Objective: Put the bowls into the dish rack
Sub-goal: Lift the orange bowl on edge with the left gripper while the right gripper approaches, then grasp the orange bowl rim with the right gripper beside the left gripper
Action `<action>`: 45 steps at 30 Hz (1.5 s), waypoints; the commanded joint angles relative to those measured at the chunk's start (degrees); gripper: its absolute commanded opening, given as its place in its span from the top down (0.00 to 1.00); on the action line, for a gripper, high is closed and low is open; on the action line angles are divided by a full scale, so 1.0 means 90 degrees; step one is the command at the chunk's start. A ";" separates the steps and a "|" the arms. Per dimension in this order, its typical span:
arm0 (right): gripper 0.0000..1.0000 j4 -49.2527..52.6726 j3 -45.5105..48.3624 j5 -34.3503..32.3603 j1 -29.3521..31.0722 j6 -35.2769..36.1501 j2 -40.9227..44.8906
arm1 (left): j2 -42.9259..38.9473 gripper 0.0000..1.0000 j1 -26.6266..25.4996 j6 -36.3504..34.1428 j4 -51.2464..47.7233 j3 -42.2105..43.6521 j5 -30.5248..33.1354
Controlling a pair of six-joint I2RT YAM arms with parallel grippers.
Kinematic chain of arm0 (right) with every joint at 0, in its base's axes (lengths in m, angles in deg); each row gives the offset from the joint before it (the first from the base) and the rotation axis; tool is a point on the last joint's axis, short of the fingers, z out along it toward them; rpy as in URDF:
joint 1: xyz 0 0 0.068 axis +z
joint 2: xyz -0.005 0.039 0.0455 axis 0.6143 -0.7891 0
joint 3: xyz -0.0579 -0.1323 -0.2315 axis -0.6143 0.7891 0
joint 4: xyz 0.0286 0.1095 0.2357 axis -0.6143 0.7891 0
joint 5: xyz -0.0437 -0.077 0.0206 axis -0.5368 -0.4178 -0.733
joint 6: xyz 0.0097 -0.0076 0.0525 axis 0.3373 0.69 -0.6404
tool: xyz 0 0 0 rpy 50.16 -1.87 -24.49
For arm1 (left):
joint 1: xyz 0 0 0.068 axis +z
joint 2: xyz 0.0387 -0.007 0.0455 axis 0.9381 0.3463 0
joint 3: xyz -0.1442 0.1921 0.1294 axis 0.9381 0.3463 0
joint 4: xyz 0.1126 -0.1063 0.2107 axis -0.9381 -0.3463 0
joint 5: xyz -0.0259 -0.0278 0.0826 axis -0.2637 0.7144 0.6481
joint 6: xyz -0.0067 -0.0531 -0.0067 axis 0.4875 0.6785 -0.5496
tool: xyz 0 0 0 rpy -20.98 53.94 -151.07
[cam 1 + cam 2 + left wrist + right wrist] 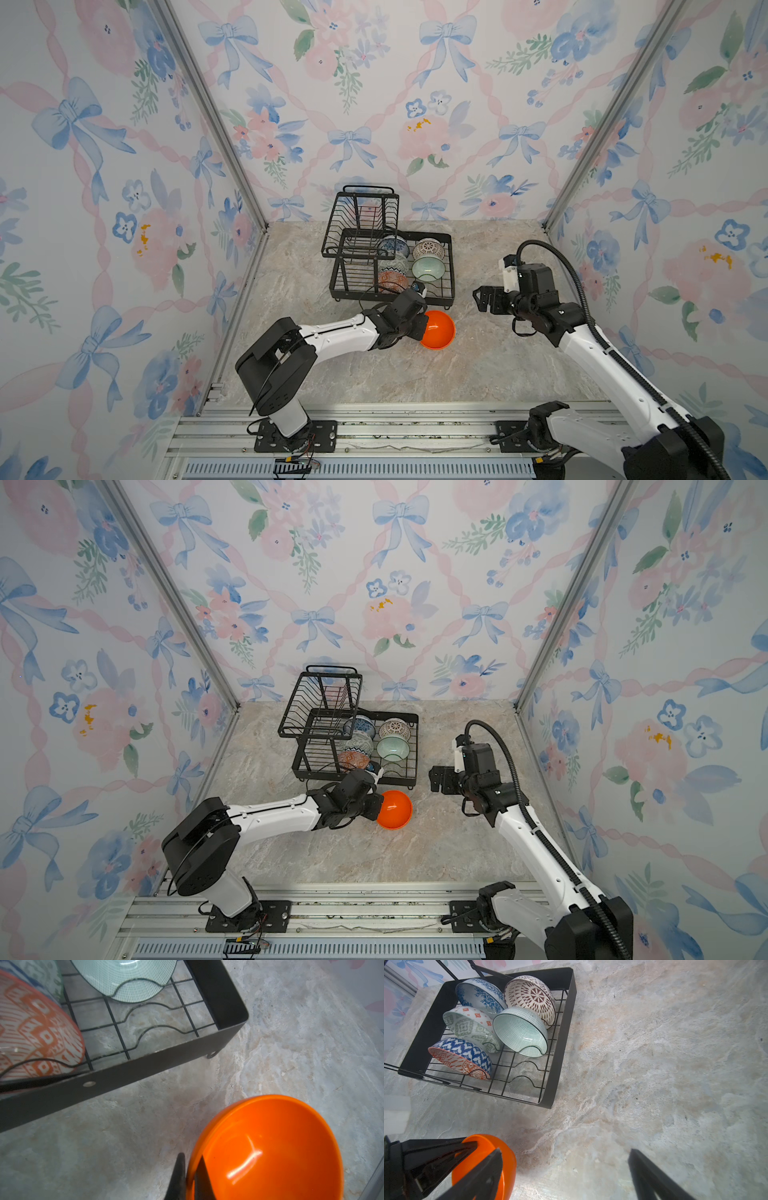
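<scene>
Five bowls already stand on edge in the lower tray of the dish rack (124, 1074): blue-white floral (481, 995), white-brown lattice (529, 995), grey-green patterned (467, 1026), pale mint (519, 1030) and orange-white geometric (460, 1057). Only the plain orange bowl (440, 330) is outside, just off the rack's front right corner, tilted over the desk (374, 374). Whether it is clear of the surface I cannot tell.

The left claw (190, 1180) is pinched narrow on that bowl's rim, one finger inside the wall and one outside. So the step in hand looks like picking up the sixth and last bowl. The right claw (478, 298) hangs empty, spread wide, off the rack's right side.

The next move, as I judge it, calls for lifting the bowl above the rack's front wall. It would then go in on edge into a free slot (525, 1076) between the mint bowl and that wall, without knocking the mint bowl. A rim pinch may let the bowl swing, so a slow carry seems wise
</scene>
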 commanded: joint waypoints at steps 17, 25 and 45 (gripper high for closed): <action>0.03 -0.0004 -0.0545 0.0108 0.1230 -0.0109 -0.0541 | -0.0698 1.00 -0.0074 0.0017 0.1467 0.0059 0.1495; 0.01 -0.0199 -0.0827 0.0072 0.1536 -0.0192 -0.0964 | -0.0976 1.00 -0.0098 -0.0104 0.1557 0.0144 0.1804; 0.85 -0.0428 -0.1395 0.0065 0.1735 -0.0428 -0.1608 | -0.1145 1.00 -0.0133 -0.0430 0.1576 0.0000 0.1678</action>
